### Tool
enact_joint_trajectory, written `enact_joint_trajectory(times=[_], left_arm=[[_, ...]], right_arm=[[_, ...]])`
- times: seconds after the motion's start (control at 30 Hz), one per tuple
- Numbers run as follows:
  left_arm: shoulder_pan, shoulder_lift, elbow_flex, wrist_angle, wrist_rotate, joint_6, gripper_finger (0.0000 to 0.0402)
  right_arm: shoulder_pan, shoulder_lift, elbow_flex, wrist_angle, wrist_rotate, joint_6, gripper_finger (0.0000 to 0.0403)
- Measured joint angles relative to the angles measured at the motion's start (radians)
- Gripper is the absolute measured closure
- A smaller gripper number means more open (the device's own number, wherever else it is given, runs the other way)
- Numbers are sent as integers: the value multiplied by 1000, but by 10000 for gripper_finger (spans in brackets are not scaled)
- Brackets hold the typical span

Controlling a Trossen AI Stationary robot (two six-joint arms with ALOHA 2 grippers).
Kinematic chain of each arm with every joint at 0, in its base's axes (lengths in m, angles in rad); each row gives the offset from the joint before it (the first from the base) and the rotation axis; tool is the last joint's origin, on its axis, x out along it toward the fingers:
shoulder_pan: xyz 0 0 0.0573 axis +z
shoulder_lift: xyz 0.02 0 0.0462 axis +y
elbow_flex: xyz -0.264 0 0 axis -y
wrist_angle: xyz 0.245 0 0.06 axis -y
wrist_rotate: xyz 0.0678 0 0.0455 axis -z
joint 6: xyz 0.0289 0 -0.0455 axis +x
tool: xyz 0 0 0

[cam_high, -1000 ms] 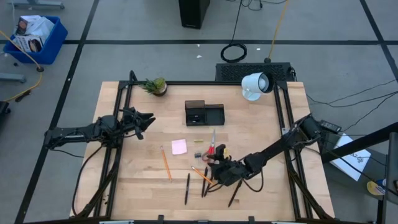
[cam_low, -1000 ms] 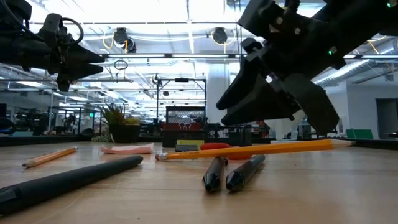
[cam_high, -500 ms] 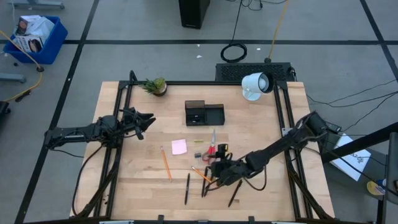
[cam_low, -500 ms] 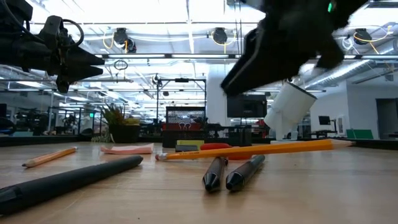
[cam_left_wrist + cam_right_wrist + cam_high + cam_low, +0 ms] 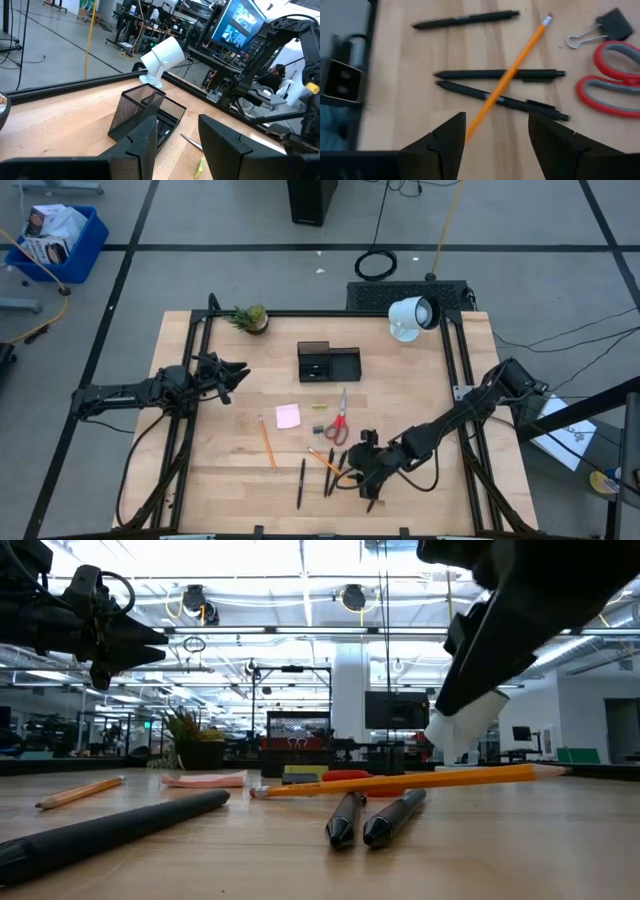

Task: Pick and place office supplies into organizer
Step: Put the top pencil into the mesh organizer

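- Hovering above the near-right part of the table [image 5: 420, 395], the right gripper [image 5: 357, 470] stood with its fingers [image 5: 447, 137] parted and nothing between them.
- An orange pencil [image 5: 507, 80] lay just ahead of it, crossing two black pens [image 5: 502, 75].
- Red-handled scissors [image 5: 340, 418] and a black binder clip [image 5: 612, 25] lay beside them.
- The left gripper [image 5: 238, 375] waited over the left side, fingers [image 5: 142, 145] apart and empty.
- The organizer [image 5: 327, 363] stood toward the far middle, a pink sticky-note pad [image 5: 288, 416] nearer.

Right tool [image 5: 362, 465] hovers open; left tool [image 5: 237, 375] open, raised.
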Motion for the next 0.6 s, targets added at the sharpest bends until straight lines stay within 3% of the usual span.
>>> enact_joint_trajectory(times=[0.3, 0.6], left_arm=[[0, 0, 0, 1, 0, -2, 254], [0, 0, 0, 0, 0, -9, 254]], right_arm=[[-35, 20, -6, -20, -186, 102, 200], [-90, 17, -23, 105, -299, 145, 200]])
